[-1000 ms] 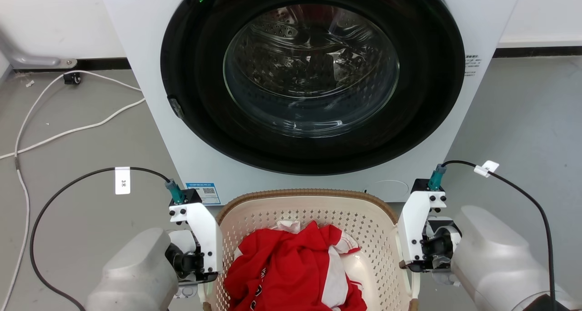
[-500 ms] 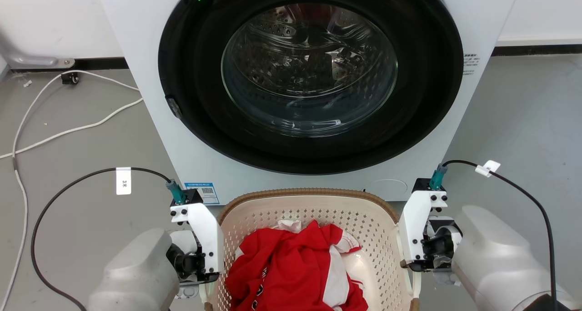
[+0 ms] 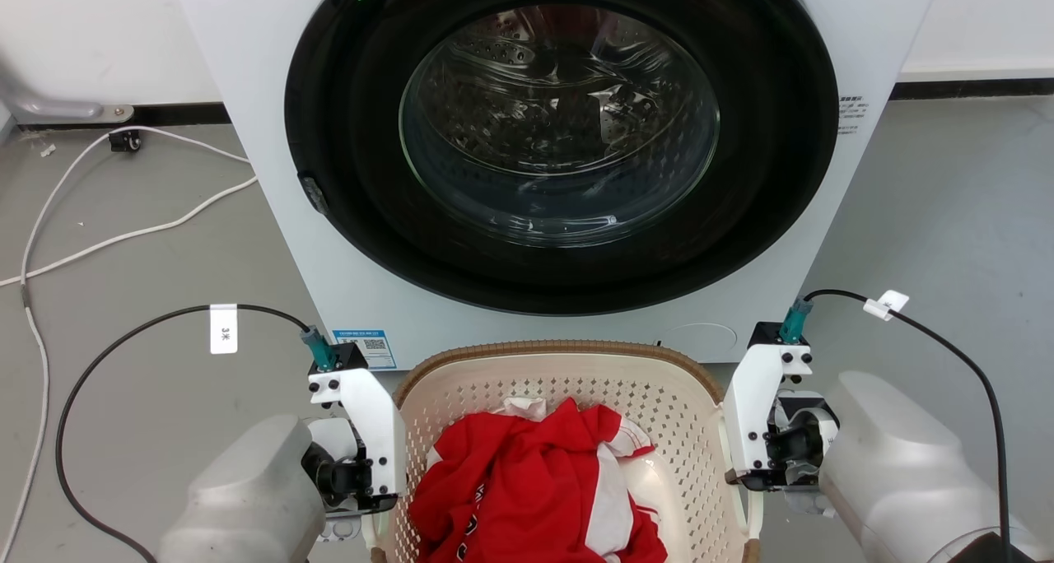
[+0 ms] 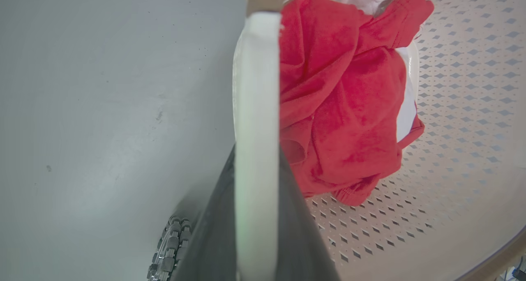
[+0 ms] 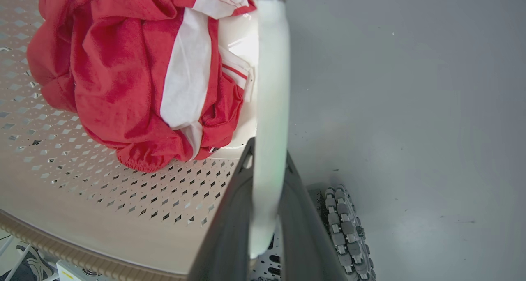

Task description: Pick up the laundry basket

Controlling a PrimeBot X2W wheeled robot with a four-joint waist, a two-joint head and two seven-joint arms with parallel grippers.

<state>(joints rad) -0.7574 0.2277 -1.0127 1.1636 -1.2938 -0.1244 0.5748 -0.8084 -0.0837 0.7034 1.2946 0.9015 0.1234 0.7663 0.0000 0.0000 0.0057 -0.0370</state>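
**Both grippers clamping the basket's side handles in front of the washer**

The laundry basket [image 3: 547,351] is sitting at the bottom middle of the head view, directly before the washing machine [image 3: 272,217] and narrower than it. Its brown woven-look rim is curving just below the machine's front panel. Whether its base is resting on the floor or hanging clear of it cannot be told. A crumpled red and white garment [image 3: 527,481] is lying inside against the perforated cream walls.

The left gripper [image 4: 257,153] is gripping the basket's left handle [image 4: 257,79]. Its two dark fingers are pressing against either side of the white strip, one on the inner face and one on the outer, with only the handle between them. The right gripper [image 5: 268,153] is doing the same on the right handle [image 5: 271,67], its fingers closed narrowly onto the white band. In the head view the two pale forearms are flanking the basket.

Beyond each handle the grey floor [image 3: 947,201] is showing, and a ridged roller wheel [image 5: 345,227] is lying low beside the right fingers. The machine's round glass door [image 3: 560,127] is facing the camera. A white cable [image 3: 123,235] is trailing across the floor to the machine's left, and a black cable [image 3: 123,332] is looping to the left wrist.
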